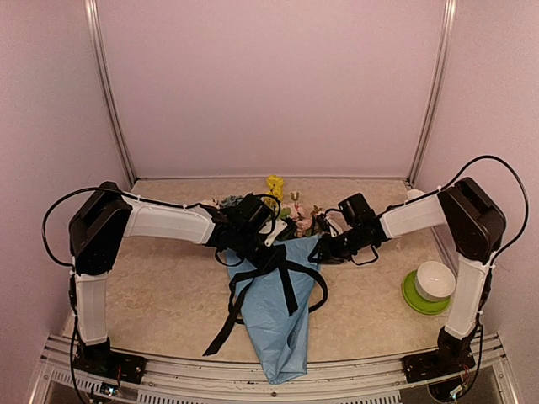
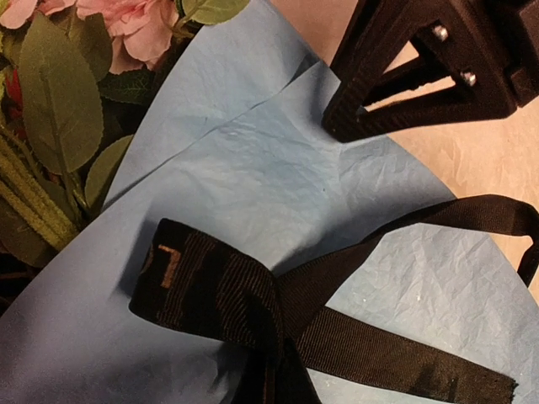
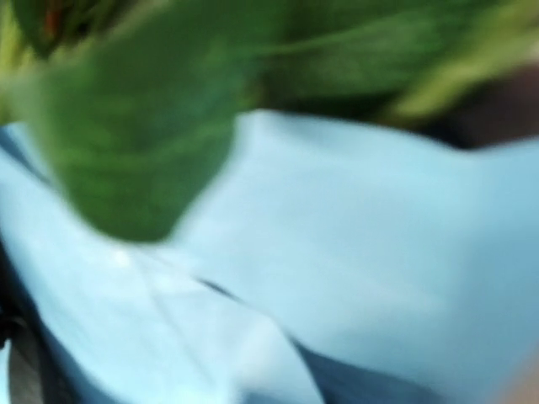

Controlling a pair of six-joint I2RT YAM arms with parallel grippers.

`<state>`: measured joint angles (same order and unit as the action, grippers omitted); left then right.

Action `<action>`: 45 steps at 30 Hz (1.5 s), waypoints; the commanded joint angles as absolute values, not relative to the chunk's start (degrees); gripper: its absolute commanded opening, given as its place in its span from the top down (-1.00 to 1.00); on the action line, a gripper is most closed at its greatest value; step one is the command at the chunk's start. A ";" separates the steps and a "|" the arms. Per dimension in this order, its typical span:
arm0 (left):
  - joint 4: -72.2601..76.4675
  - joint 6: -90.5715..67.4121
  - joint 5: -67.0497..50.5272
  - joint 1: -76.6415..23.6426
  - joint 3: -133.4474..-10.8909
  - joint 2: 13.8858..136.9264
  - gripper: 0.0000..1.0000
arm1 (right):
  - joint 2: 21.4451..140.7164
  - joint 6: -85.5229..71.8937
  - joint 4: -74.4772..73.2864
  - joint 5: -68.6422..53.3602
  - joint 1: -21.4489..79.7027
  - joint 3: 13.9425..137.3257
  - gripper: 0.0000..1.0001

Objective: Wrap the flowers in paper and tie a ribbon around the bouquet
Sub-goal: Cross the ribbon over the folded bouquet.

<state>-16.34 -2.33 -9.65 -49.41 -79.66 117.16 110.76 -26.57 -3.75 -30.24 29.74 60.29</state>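
The bouquet lies on the table as a cone of light blue paper (image 1: 274,328), point toward the near edge, with the flowers (image 1: 274,187) at its far end. The black ribbon (image 1: 289,290) crosses the cone's upper part and one tail trails down to the left, the other down the cone's middle. In the left wrist view the ribbon (image 2: 219,286) is folded over the paper (image 2: 253,160) and bunches toward the bottom edge, beside pink blooms and leaves (image 2: 59,109). My left gripper (image 1: 257,244) is shut on it, fingertips at the bottom edge of the frame. My right gripper (image 1: 322,250) sits at the cone's right edge; its fingers (image 2: 354,109) hang above the paper.
A white bowl (image 1: 435,279) sits on a green plate (image 1: 414,299) at the right, near the right arm's base. Pink walls close in the back and both sides. The right wrist view is a blur of blue paper (image 3: 379,252) and a green leaf (image 3: 135,143).
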 commanded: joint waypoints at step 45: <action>-11.19 -4.07 -14.22 -47.12 -72.70 118.12 1.00 | 93.98 -23.41 -15.97 -16.54 74.08 40.41 0.66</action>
